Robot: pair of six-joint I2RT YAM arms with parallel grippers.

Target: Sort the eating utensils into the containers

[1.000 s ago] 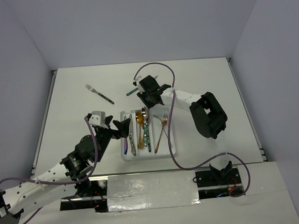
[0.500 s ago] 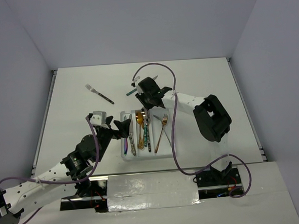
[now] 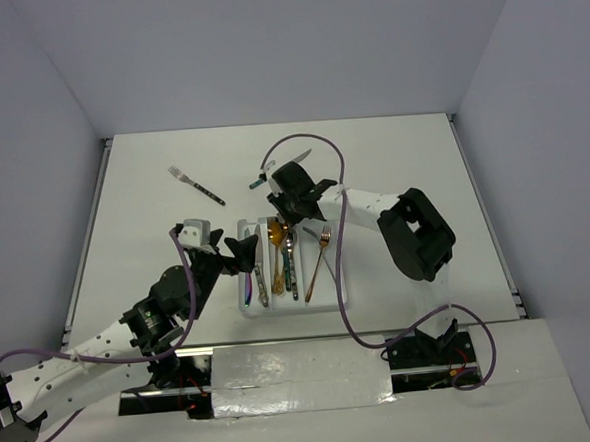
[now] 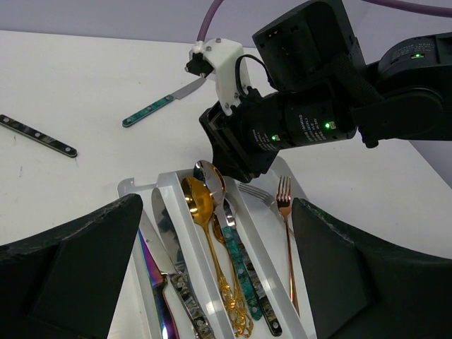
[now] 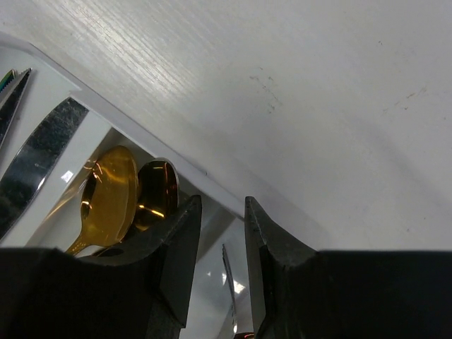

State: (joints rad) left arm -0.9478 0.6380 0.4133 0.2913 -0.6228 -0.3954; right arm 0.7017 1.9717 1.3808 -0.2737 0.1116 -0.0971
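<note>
The utensils [image 3: 275,250] lie mostly in the tray, with two left out on the table [image 3: 401,154], and they look grouped by kind, which explains each resting place. The white tray [image 3: 336,291] sits near the arms, its three long slots running away from them. The left slot holds knives: a purple knife [image 4: 150,272] beside a silver knife [image 4: 166,240]. The middle slot holds spoons: a gold spoon [image 4: 200,205] touching a teal-handled spoon [image 4: 236,261], bowls at the far end. The right slot holds forks: a copper fork [image 4: 284,194] lying lengthwise and a silver fork [image 4: 258,194] set crosswise at the far end, partly under the right gripper [image 5: 222,219]. That gripper hangs low over the tray's far end with its jaws close together, and they are not clamped on the silver fork, which already lies among its kind. The left gripper [image 3: 235,255] is spread wide with nothing in it, poised at the tray's left side, likely waiting clear of the other arm. Well apart from the tray, a dark-handled fork [image 3: 195,185] and a teal-handled knife [image 4: 159,107] are not yet sorted
</note>
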